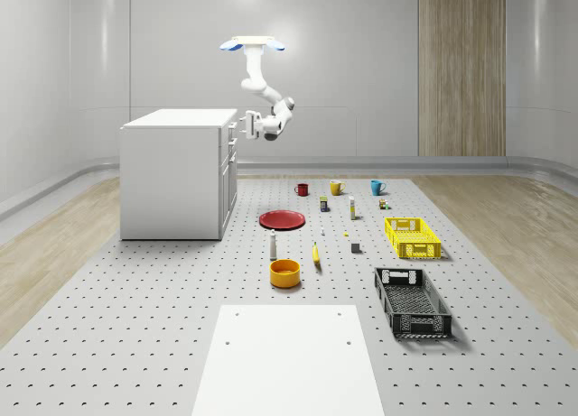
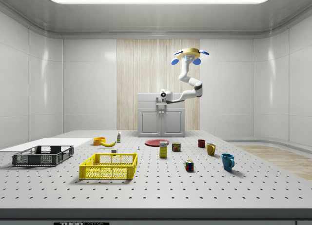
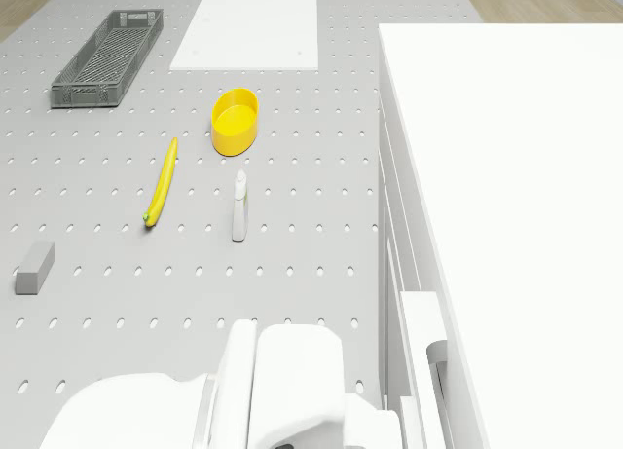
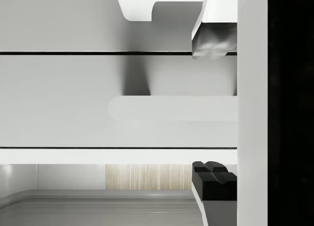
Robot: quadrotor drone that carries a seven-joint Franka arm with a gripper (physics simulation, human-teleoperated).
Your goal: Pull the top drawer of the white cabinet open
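On grey pegboard floor (image 1: 135, 326), white-walled room: claw (image 1: 247, 124) spread around drawer handle (image 4: 171, 108).

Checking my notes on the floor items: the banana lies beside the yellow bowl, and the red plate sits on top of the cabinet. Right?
One thing is wrong: the red plate lies on the floor beside the cabinet, not on top of it, as the whole-scene view shows. The banana does lie beside the yellow bowl.

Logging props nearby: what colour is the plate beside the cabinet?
Red plate, clearest in the whole-scene view.
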